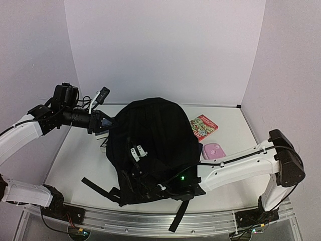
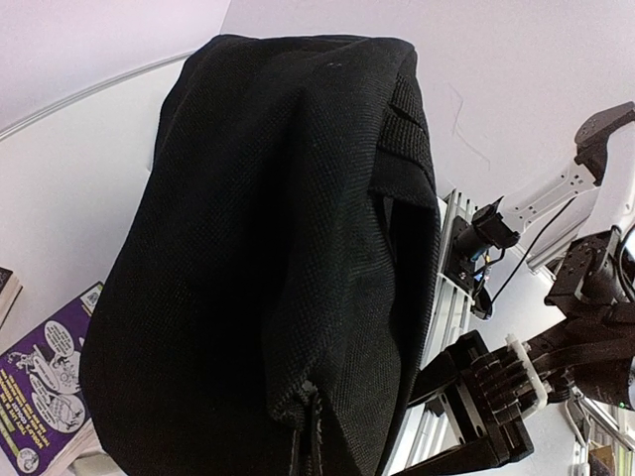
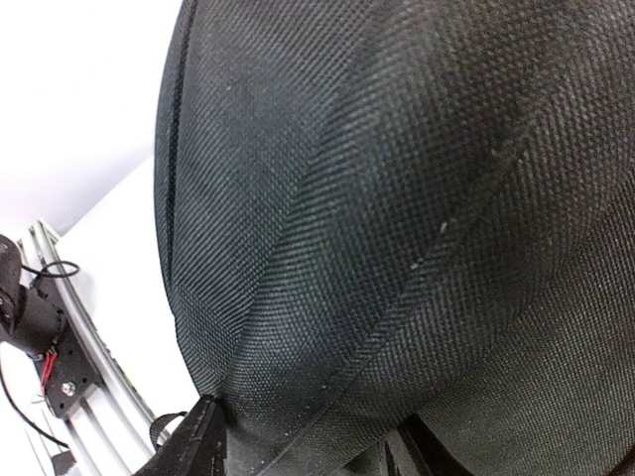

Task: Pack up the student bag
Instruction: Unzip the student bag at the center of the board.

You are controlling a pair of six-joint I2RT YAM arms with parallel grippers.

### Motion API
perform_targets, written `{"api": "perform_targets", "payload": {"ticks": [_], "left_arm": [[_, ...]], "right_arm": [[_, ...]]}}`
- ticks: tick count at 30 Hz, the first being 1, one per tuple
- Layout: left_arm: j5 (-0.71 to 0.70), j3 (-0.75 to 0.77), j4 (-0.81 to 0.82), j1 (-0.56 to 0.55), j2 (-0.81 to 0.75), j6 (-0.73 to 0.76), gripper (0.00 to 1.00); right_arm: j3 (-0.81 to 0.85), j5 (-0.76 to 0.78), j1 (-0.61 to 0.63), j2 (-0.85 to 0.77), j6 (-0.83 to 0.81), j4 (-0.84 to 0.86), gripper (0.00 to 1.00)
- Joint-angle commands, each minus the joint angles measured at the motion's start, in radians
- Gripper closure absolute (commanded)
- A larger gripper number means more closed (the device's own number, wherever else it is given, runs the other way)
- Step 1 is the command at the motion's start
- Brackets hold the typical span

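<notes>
the left pincer (image 1: 105,122) is clamped on the far-left edge of the bag (image 1: 155,140), which lies in the middle of the table (image 1: 75,165). the right pincer (image 3: 298,458) presses against the fabric, about half open. it should probably get a firm bite near the opening before either arm pulls.

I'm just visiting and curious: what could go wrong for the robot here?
The left gripper seems to pinch only an edge of the student bag; the soft fabric might slip out. The right arm lies right beside the pink case, so a swing could knock it. Loose straps might snag.
</notes>
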Motion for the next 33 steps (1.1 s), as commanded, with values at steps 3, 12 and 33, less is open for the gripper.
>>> {"api": "perform_targets", "payload": {"ticks": [3, 12, 33], "left_arm": [[0.033, -0.008, 0.013, -0.006, -0.021, -0.003, 1.0], [-0.013, -0.005, 0.006, -0.006, -0.015, -0.015, 0.99], [-0.114, -0.297, -0.069, -0.008, -0.405, -0.436, 0.11]], "right_arm": [[0.046, 0.008, 0.002, 0.025, -0.003, 0.015, 0.63], [0.046, -0.19, 0.002, 0.044, 0.027, 0.15, 0.74], [0.02, -0.015, 0.002, -0.01, 0.292, 0.201, 1.0]]}}
